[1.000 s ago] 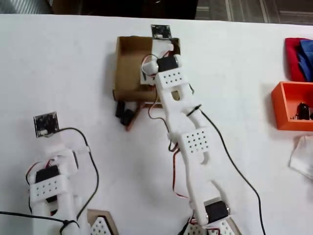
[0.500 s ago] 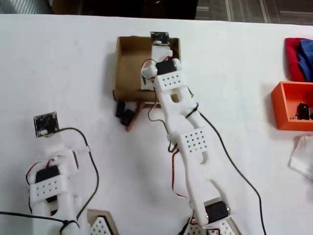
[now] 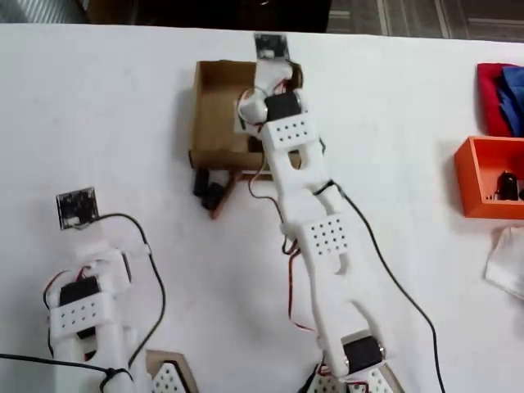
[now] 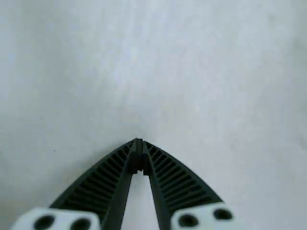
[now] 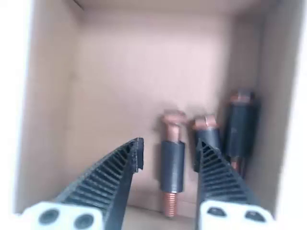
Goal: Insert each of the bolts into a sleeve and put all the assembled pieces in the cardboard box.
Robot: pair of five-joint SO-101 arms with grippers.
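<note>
White desk (image 3: 409,98) seen from above, with a brown cardboard box (image 3: 214,106) at its far middle and the right arm (image 3: 323,237) stretched over the box's near wall. Right hand (image 5: 169,145): wide, holding nothing, its fingers either side of a copper bolt in a black sleeve (image 5: 172,165) inside the box. Two more sleeved bolts (image 5: 240,127) rest just beside it toward one wall, the nearer partly hidden behind one finger. Whether the three lie flat or lean cannot be told. Left hand (image 4: 138,143): fingers closed together, empty, above bare desk well apart from the box. Small dark loose pieces (image 3: 209,190) lie on the desk just outside the box's near wall. Likely hazards: (a) a finger snagging a sleeved bolt as the hand leaves, dragging it or sliding the sleeve off the shank; (b) the arm pushing on the light box wall and shifting the box; (c) the arm or its cables sweeping the loose pieces out of reach. Rising straight before pulling back would probably reduce all three
</note>
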